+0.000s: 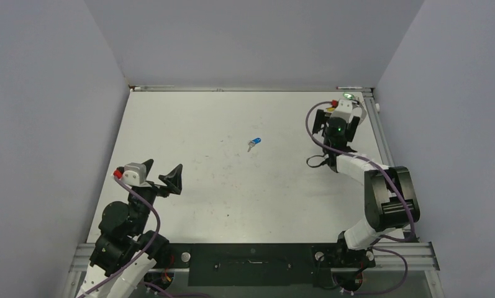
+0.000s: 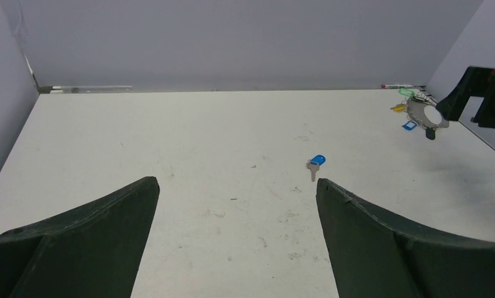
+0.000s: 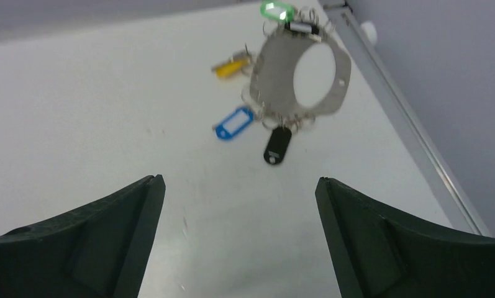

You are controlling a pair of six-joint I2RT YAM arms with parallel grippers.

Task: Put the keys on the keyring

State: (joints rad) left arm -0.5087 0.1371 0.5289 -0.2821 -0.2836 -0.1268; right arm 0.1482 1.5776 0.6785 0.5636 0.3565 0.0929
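The white bench point(image 1: 232, 205) held everything. The left fingers point(image 2: 83, 242) were spread wide, empty, near-left. The right fingers point(image 3: 83, 242) were spread wide, empty, at the far-right corner. The grey metal keyring point(image 3: 272, 81) lay just ahead of them, with green tag point(image 3: 276, 9), yellow tag point(image 3: 229, 65), blue tag point(image 3: 234, 123) and black tag point(image 3: 277, 146) hung around it. The loose blue-headed silver key point(image 1: 254, 143) lay mid-bench, well apart from the ring.

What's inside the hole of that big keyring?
Only white table shows through the keyring. Nothing lies in the hole; the coloured tags sit around its outside. Whatever its metal covers is hidden.
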